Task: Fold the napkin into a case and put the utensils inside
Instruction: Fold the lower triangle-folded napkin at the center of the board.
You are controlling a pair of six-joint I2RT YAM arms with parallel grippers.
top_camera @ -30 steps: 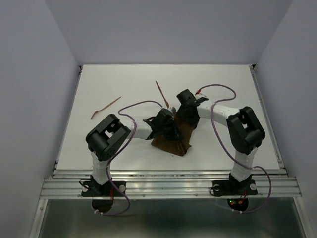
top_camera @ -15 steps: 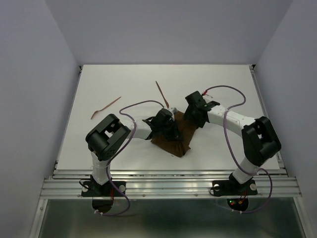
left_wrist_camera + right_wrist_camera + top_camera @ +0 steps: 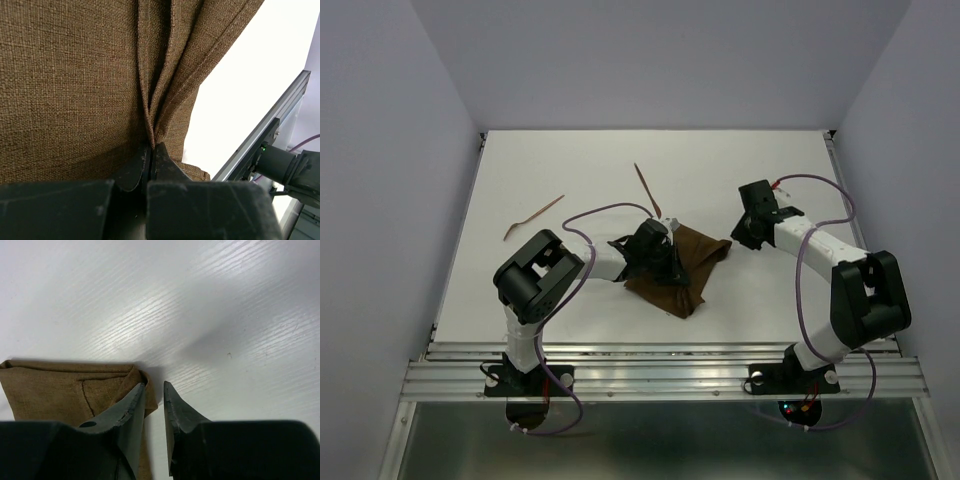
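Observation:
The dark brown napkin (image 3: 698,262) lies rumpled and partly folded at the table's middle. My left gripper (image 3: 666,264) is shut on a pinched ridge of it; the left wrist view shows the cloth (image 3: 75,75) gathered into pleats at the closed tips (image 3: 150,146). My right gripper (image 3: 749,231) sits just right of the napkin's right corner. In the right wrist view its jaws (image 3: 153,385) stand a narrow gap apart, with the cloth's folded corner (image 3: 55,387) beside the left finger and nothing clamped. Two reddish-brown utensils lie apart on the table: one (image 3: 646,188) behind the napkin, one (image 3: 532,216) at the left.
The white table (image 3: 570,160) is walled by pale panels on three sides. A metal rail (image 3: 660,362) runs along its near edge, also visible in the left wrist view (image 3: 260,132). Purple cables loop over both arms.
My right gripper has pulled away to the right, off the napkin, and its jaws have narrowed. The napkin's right corner now lies uncovered and spread rightward. My left gripper has kept its hold.

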